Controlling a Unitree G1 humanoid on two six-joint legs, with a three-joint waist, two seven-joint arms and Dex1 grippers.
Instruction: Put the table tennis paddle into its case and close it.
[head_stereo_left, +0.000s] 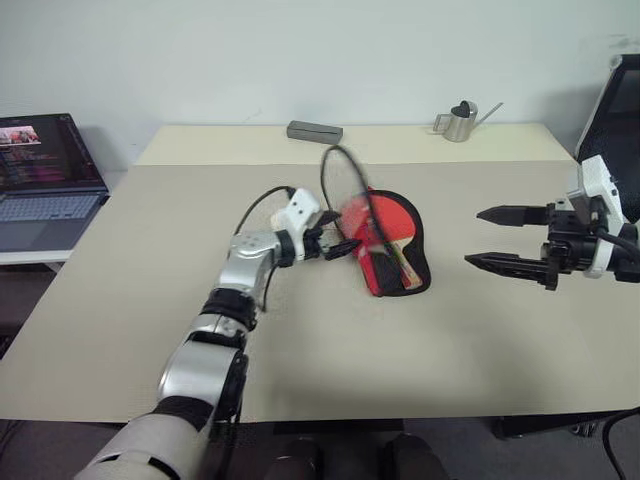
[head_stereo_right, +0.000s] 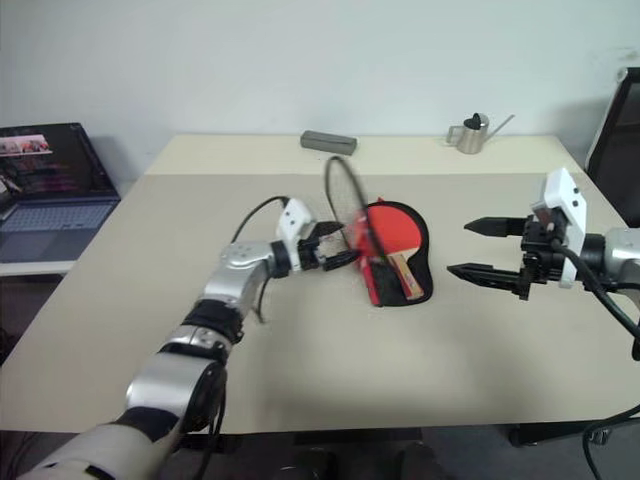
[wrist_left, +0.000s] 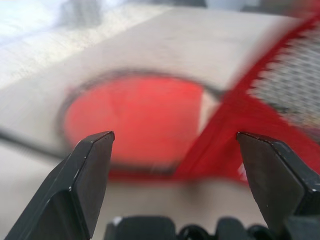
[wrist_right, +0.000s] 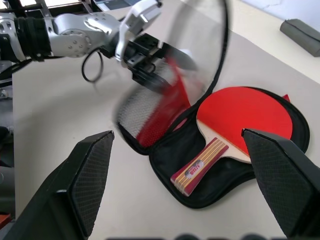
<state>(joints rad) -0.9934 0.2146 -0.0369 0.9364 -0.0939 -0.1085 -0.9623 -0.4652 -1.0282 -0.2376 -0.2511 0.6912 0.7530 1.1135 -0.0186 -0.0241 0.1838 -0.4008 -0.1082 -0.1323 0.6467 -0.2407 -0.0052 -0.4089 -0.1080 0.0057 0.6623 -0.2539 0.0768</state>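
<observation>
Two grippers flank its case (head_stereo_left: 398, 262), which lies unzipped near the middle of the table (head_stereo_left: 130, 300). The table tennis paddle (wrist_right: 239, 124) rests inside the case's lower half — red face up, its striped wooden handle toward the robot. The case's lid (wrist_right: 165, 102), with its red panel and mesh pocket, stands raised off the paddle on the side toward the left gripper (head_stereo_left: 340, 246), blurred in every view.

That left gripper sits right at the raised lid on the case's left side, fingers spread, with the lid's red edge between them in the left wrist view; whether a finger touches the fabric cannot be told. The right gripper (head_stereo_left: 500, 238) hangs on the other side of the case, apart from it, its two fingers (head_stereo_left: 508, 214) spread wide with nothing in them, pointing toward the case.

Beyond the case, at the table's far edge, lie a grey rectangular box (head_stereo_left: 314, 131) and, further right, a small metal watering can (head_stereo_left: 460, 122). Left of the table is an open laptop (head_stereo_left: 45, 185).
</observation>
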